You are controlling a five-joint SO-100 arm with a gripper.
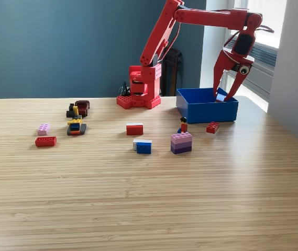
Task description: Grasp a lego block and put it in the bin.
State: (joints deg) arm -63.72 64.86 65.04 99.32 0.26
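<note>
The exterior view showed the bright blue rectangular open-topped plastic bin [207,110] set on the pale wooden bench [138,198], toward the view's right and just beside the arm's red base [141,86]. Directly above the bin's far right part, the red plastic hand [224,95] was held pointing downward with its two fingers spread apart; a small blue-and-white lego block [220,97] was seen between the fingertips at the bin's rim, and whether it was touched by them could not be told. A small red lego block [212,127] was found on the bench just in front of the bin, with a tiny toy figure [183,125] near it. Further forward, a pink-and-purple stacked block [181,143], a blue-and-white block [143,146] and a red-and-white block [134,128] were laid out. Well apart, at the view's left, a pink block [43,129], a flat red block [45,141] and two small dark toy vehicles [77,116] were placed.
</note>
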